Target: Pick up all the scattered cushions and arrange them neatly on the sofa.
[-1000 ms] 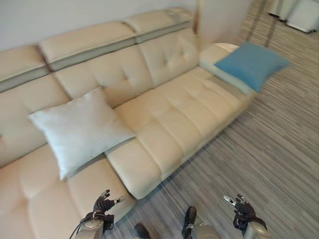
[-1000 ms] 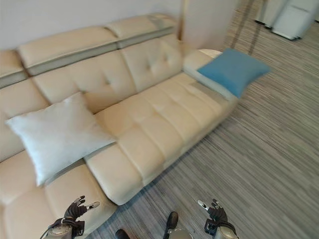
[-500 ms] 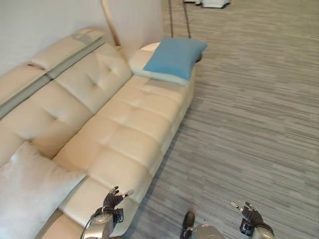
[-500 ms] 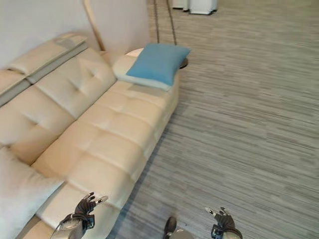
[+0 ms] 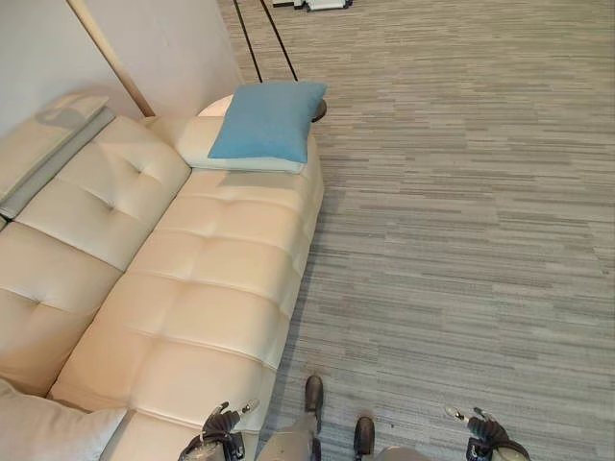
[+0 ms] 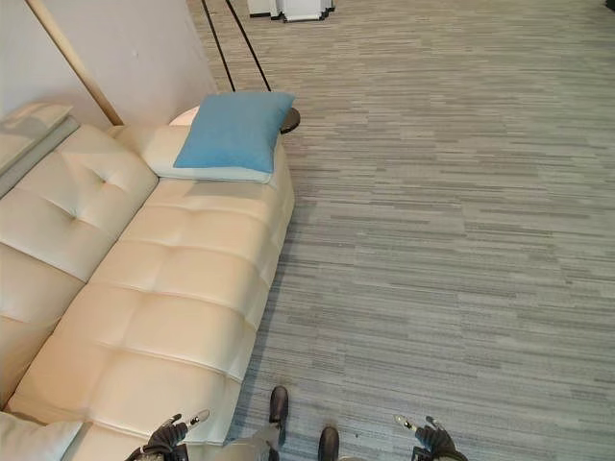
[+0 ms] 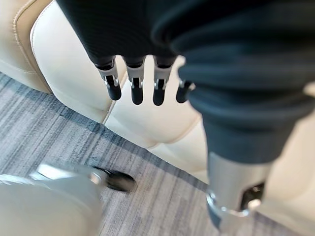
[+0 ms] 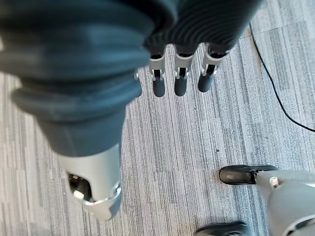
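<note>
On the cream tufted leather sofa (image 5: 202,279), two cushions are accounted for. A pale grey fabric cushion (image 5: 43,432) lies on the seat at the near left end, with part of it cut off by the frame edge. A blue square fabric cushion (image 5: 267,120) rests flat on the sofa's far armrest end, overhanging it slightly rather than standing against the backrest. The grey striped carpet floor (image 5: 461,211) to the right carries no cushion in the area visible; whether others lie beyond the frame cannot be told. Judgement: collection appears largely complete, while neat arrangement is outstanding, since the blue cushion looks dropped rather than placed. The left robot hand (image 7: 142,81) hangs low by the front edge of the sofa seat, fingers straight and relaxed, thumb apart, holding nothing and touching nothing. The right robot hand (image 8: 179,73) hangs above the carpet, well apart from the sofa, fingers likewise extended and empty.
</note>
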Tool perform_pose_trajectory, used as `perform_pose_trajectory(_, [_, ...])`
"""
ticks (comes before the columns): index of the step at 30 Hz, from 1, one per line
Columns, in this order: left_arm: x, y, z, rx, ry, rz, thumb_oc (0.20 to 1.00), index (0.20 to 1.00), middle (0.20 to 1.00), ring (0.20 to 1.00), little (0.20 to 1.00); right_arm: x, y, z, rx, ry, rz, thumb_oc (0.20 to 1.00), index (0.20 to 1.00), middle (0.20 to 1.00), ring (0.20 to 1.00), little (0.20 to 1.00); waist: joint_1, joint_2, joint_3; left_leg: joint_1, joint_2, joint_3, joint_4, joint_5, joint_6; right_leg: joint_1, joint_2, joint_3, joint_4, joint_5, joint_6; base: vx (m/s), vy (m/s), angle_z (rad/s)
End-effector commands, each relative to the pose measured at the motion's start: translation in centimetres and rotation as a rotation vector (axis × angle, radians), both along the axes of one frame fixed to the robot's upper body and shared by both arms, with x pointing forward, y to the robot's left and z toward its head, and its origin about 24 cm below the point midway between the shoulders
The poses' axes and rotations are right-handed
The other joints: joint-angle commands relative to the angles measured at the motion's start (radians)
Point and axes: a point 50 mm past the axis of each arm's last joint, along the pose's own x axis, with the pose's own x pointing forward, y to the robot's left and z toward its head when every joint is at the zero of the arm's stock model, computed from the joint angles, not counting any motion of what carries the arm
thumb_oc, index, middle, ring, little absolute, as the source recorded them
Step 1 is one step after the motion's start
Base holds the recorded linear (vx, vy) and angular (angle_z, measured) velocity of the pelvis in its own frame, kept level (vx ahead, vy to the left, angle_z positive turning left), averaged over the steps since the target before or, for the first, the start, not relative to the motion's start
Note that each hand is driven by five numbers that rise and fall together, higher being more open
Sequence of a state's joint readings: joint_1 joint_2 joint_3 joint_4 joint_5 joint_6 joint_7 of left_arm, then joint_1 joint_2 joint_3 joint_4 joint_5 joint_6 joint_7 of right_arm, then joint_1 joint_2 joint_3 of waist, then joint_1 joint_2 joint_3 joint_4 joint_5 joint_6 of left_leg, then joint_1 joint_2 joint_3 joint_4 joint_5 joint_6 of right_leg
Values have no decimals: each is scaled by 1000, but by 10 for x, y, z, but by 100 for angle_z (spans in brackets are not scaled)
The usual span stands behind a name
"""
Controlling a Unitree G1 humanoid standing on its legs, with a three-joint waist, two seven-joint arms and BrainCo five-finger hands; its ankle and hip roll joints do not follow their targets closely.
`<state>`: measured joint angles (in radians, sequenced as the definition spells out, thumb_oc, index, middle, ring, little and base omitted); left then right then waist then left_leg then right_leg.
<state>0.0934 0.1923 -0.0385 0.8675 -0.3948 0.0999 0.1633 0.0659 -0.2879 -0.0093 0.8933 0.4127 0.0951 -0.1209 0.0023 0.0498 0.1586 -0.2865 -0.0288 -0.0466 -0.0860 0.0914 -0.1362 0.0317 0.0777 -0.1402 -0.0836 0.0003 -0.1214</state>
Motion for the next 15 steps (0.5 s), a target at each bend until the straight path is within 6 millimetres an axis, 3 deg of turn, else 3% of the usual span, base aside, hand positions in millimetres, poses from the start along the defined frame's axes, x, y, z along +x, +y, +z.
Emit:
perform_pose_trajectory(1, [18,14,13,50,-97,17,1000,1000,1000,1000,1000,15,-3,10,-36,-65,54,1000,1000,1000,1000,1000,27,-28,17,-10,-28,47,-1,55,38,188,-56,12,-4,-189,165,604,132,-73])
perform_pose_trajectory(2, [11,17,13,56,-92,35,1000,1000,1000,1000,1000,15,0,9,-31,-59,69,1000,1000,1000,1000,1000,38,-36,3,14,-26,47,-1,43,62,210,-61,38,-4,-205,171,612,146,-80])
perform_pose_trajectory(3, [13,16,14,53,-97,30,1000,1000,1000,1000,1000,14,5,8,-24,-63,84,1000,1000,1000,1000,1000,39,-46,-5,18,-31,41,-1,78,69,232,-74,32,-4,-209,180,881,232,-63])
perform_pose_trajectory(4, [13,19,15,63,-93,25,1000,1000,1000,1000,1000,15,8,6,-13,-56,99,1000,1000,1000,1000,1000,40,-72,-29,44,-46,52,-1,65,99,224,-110,38,52,-206,200,647,176,-48])
perform_pose_trajectory(5, [13,20,15,63,-93,25,1000,1000,1000,1000,1000,15,8,6,-13,-56,99,1000,1000,1000,1000,1000,41,-73,-30,44,-47,53,-1,64,100,222,-112,39,55,-209,201,814,232,-29])
perform_pose_trajectory(6, [14,23,17,79,-96,3,1000,1000,1000,1000,1000,17,13,7,5,-72,100,1000,1000,1000,1000,1000,40,-96,-40,79,-62,64,-1,30,133,166,-144,42,239,-123,241,530,157,-15])
perform_pose_trajectory(8, [18,26,21,93,-112,-15,1000,1000,1000,1000,1000,21,16,9,5,-90,123,1000,1000,1000,1000,1000,40,-111,-25,123,-74,85,-1,-20,170,49,-174,42,495,11,290,446,152,-38])
perform_pose_trajectory(9, [18,26,21,93,-112,-15,1000,1000,1000,1000,1000,21,16,9,5,-90,123,1000,1000,1000,1000,1000,41,-110,-28,120,-73,85,-1,-19,170,45,-173,43,497,11,290,289,126,-42])
perform_pose_trajectory(10, [24,28,26,109,-140,-42,1000,1000,1000,1000,1000,26,18,12,-4,-110,149,1000,1000,1000,1000,1000,34,-113,-9,157,-83,97,-1,-47,186,8,-194,32,593,97,304,245,130,-23])
perform_pose_trajectory(12, [26,28,27,119,-135,-79,1000,1000,1000,1000,1000,25,19,12,-3,-106,157,1000,1000,1000,1000,1000,21,-93,13,219,-87,115,-1,-83,210,-73,-246,-11,748,139,284,379,219,-1])
perform_pose_trajectory(13, [32,28,30,136,-147,-110,1000,1000,1000,1000,1000,25,18,12,-9,-104,158,1000,1000,1000,1000,1000,11,-76,26,242,-78,114,-1,-99,217,-131,-252,-23,782,112,264,381,196,5])
perform_pose_trajectory(15, [39,27,34,158,-172,-147,1000,1000,1000,1000,1000,24,17,12,-9,-107,147,1000,1000,1000,1000,1000,1,-44,56,287,-56,118,-1,-116,211,-217,-241,-63,708,-7,236,413,100,5])
